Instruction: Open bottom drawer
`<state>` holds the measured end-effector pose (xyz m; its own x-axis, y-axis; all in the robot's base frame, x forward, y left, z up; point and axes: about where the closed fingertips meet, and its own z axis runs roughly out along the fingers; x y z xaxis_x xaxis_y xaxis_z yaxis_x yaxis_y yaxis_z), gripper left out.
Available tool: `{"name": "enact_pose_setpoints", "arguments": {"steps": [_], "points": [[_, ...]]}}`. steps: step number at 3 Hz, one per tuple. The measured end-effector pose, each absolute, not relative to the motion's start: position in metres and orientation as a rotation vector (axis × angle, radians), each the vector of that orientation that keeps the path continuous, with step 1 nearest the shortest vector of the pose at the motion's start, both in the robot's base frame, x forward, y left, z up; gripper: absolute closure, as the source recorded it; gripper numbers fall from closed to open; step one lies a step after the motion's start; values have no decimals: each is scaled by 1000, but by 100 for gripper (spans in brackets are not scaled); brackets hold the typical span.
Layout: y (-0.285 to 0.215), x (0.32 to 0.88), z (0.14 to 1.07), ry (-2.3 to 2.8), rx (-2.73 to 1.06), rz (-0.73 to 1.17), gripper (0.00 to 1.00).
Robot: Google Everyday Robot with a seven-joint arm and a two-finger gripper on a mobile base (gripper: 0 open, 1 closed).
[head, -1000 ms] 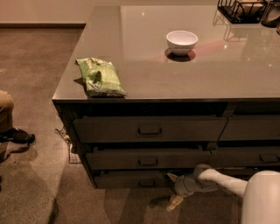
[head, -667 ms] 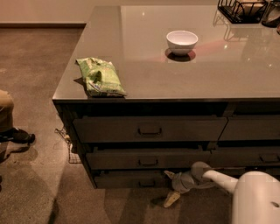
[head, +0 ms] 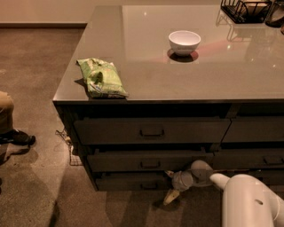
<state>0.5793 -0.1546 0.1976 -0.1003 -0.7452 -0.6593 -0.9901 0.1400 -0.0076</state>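
Observation:
The bottom drawer (head: 128, 181) is the lowest, shallowest dark front of the left stack, just above the floor. Its small bar handle (head: 150, 185) sits at centre. My gripper (head: 170, 185) is low at the drawer's right part, just right of the handle. One pale finger (head: 171, 195) points down toward the floor and another tip (head: 169, 173) shows near the drawer's top edge. The white arm (head: 248, 199) reaches in from the lower right. The drawer front stands about flush with the two above.
The top drawer (head: 151, 130) and middle drawer (head: 148, 160) lie above. The right-hand stack (head: 257, 133) adjoins. The counter (head: 146, 62) carries a green bag (head: 101, 78), a white bowl (head: 184, 42) and a wire rack (head: 248, 9). A person's leg and shoe (head: 11, 128) show at left.
My gripper and arm have shifted slightly left along the bottom drawer front, closer to its handle. The drawers look unmoved.

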Motion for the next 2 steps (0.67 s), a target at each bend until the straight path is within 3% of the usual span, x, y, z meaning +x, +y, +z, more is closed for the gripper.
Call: {"name": "enact_pose_setpoints", "arguments": {"steps": [2], "points": [[-170, 581, 196, 1898, -1600, 586, 42]]}}
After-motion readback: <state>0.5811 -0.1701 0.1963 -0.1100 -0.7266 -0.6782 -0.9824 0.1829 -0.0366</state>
